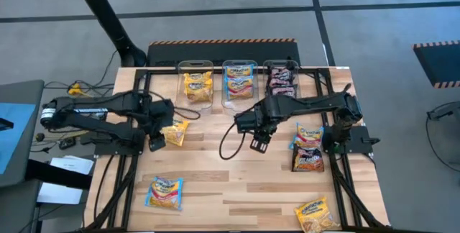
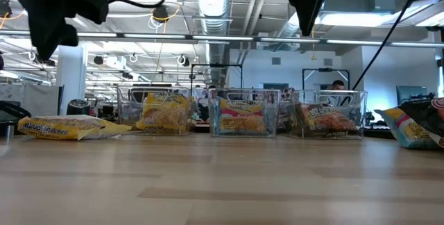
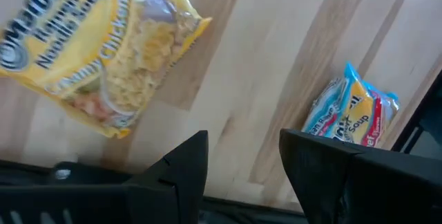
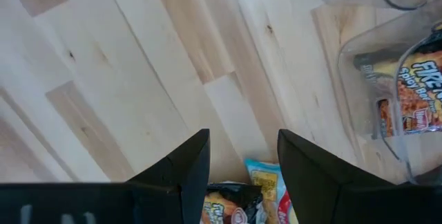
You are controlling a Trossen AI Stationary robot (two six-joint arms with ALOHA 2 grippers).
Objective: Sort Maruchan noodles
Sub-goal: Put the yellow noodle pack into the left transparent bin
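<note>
Left gripper: your left gripper point(image 1: 157, 144) hangs over the table's left part, just beside a yellow packet point(image 1: 175, 131). Its jaws stand apart with nothing between them; in the left wrist view you see bare wood in the gap between the fingers point(image 3: 185, 172).
Right gripper: your right gripper point(image 1: 258, 143) sits near the table's middle, in front of the bins. Its jaws are spread and empty too, with wood showing between the fingers point(image 4: 186, 167).
Bins: three clear bins stand in a row at the far edge. The left bin point(image 1: 195, 68) holds yellow noodles, the middle bin point(image 1: 239, 66) holds two blue-and-pink packs, and the right bin point(image 1: 281, 65) holds dark packs.
Loose noodles, left side: the yellow packet lies flat by your left gripper; a blue-and-pink packet point(image 1: 164, 193) lies well apart from it, near the front edge.
Loose noodles, right side: a blue packet point(image 1: 310, 135) and a dark packet point(image 1: 308, 161) lie touching each other near the right arm's base. Another yellow packet point(image 1: 315, 216) lies at the front right corner.
Table: you work on a pale wood table point(image 1: 237, 183).
Background: in the low view a person point(image 2: 337, 85) shows far behind the bins.
</note>
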